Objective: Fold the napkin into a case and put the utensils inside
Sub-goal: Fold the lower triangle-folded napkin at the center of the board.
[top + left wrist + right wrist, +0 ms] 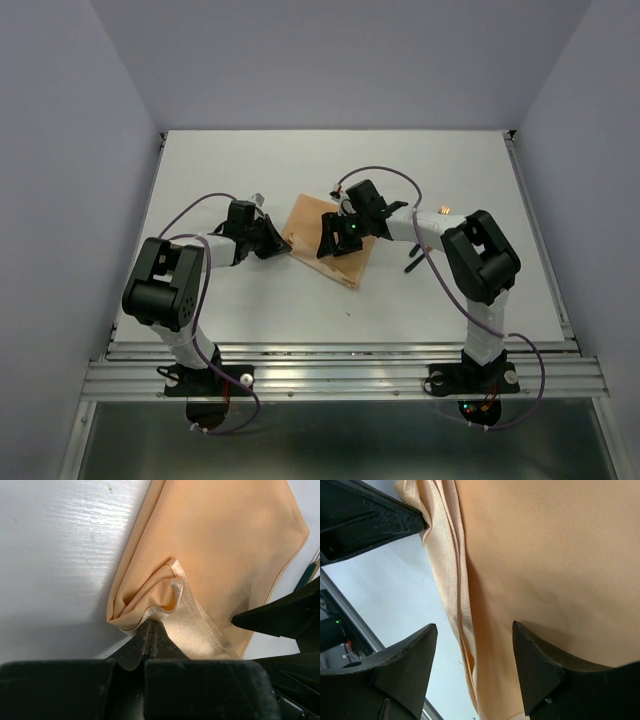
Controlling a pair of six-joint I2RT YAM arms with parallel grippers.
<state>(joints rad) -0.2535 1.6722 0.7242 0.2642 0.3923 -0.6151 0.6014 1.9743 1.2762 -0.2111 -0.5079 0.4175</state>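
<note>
napkin (306, 218) folded to rectangle, case unfinished; left fingers (136, 652) pinching its left corner, right fingers (405, 655) spread over it; utensils (414, 262) right on tabletop (230, 170), not inserted.

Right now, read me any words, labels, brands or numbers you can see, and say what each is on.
None: no text is readable in any view. The napkin is plain, the table is unprinted white, and the left gripper and right gripper show no legible marking.

White table (420, 310), pale lavender walls (330, 60)
</note>
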